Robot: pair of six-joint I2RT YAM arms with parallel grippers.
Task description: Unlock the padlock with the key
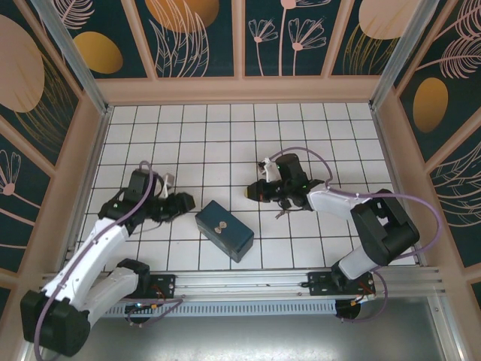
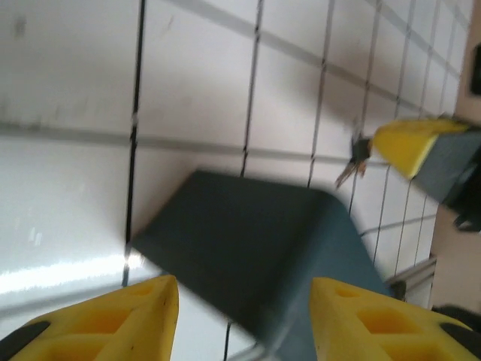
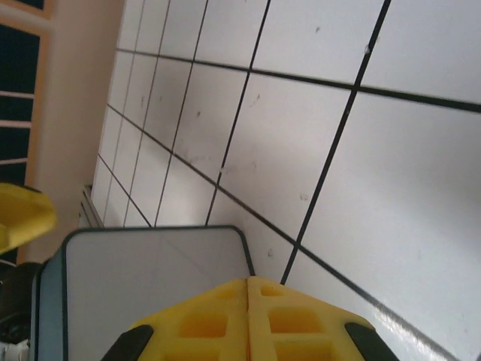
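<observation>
Pinching nothing, right gripper (image 3: 248, 284) pressed together; left gripper (image 2: 242, 289) spread; key light, stiff, slippery, grip its bow

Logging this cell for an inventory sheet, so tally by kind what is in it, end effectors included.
end effectors: 2, the left end effector open and the right end effector shut
dark blue box: 1
key: 1, blurred, on the table below the right end effector's wrist
small silvery piece on the box top: 1, too small to identify
Total: 5
</observation>
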